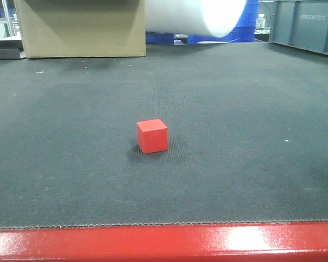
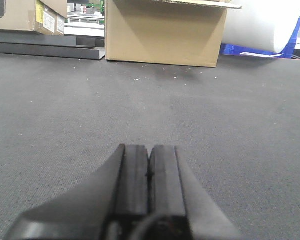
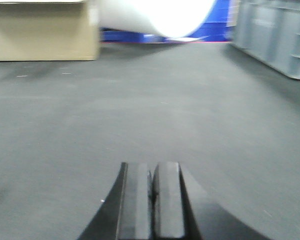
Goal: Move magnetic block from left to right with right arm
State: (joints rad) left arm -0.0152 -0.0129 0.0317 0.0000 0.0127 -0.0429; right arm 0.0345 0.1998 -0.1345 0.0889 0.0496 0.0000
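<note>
Dark grey felt-like matting covers the whole surface [image 1: 251,98], the largest thing in view, running from a glossy red front edge [image 1: 164,243] back to a row of things along the far side. Wide bare matting lies on every side of the task's thing, so there is open room all round it.

Along the far edge, a cardboard box [image 1: 79,27] stands at the back left; its flaps and inside are out of frame in the front view, so what it holds cannot be told. Beside it to the right hangs a big white cylinder [image 1: 197,15], blurred and overexposed. Behind that sit blue crates [image 1: 246,27], and at the back right a grey bin [image 1: 306,24] whose contents are hidden by its wall. In the left wrist view, flat dark panels [image 2: 45,47] lie left of the box.

The left claw [image 2: 149,175] is clenched, its two dark pads pressed together with nothing between them, well above bare matting. The right claw [image 3: 151,200] is likewise clenched on nothing, though that view is blurred.

The red cube [image 1: 152,136] rests flat on the matting near the middle of the front view, slightly left of centre, well apart from the front edge and from everything at the back. Neither wrist view shows it.
</note>
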